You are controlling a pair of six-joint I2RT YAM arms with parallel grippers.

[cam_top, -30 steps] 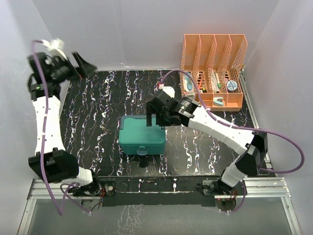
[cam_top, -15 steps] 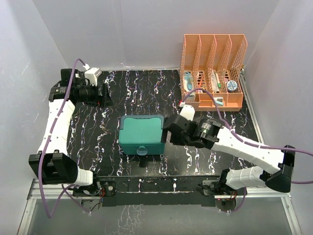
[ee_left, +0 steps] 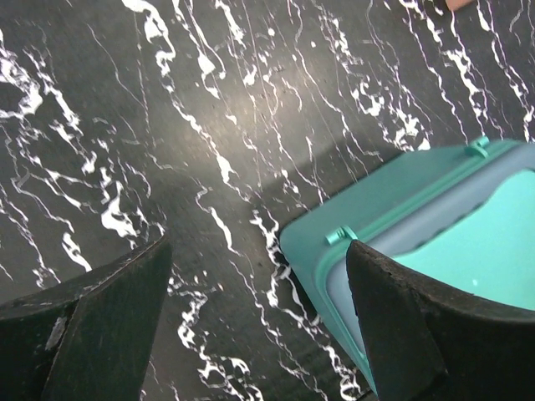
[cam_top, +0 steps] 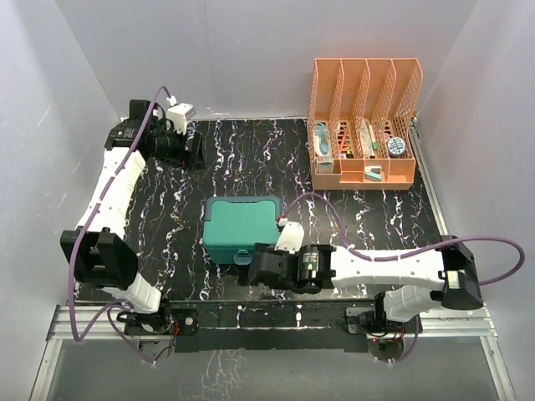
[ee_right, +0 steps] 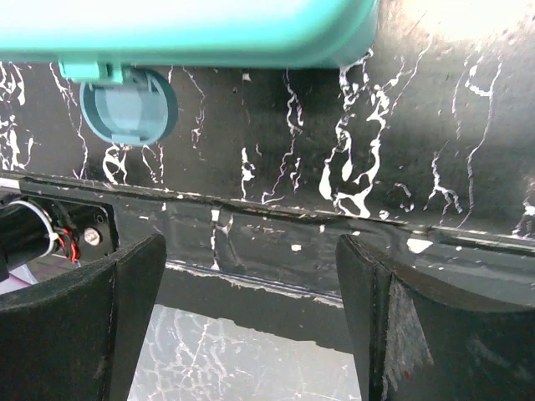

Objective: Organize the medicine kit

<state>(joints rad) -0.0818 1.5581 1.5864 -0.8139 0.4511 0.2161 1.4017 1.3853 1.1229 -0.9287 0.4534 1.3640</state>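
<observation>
Top external view: the medicine kit (cam_top: 242, 227) sits at frame centre with its lid shut and its contents hidden. The right gripper (cam_top: 259, 266), jaws apart and empty, lies low just below it, likely lined up on the front latch (cam_top: 242, 257). The left gripper (cam_top: 196, 152), also agape, hangs upper left. The orange rack (cam_top: 364, 125), upper right, holds tubes and packets.
</observation>
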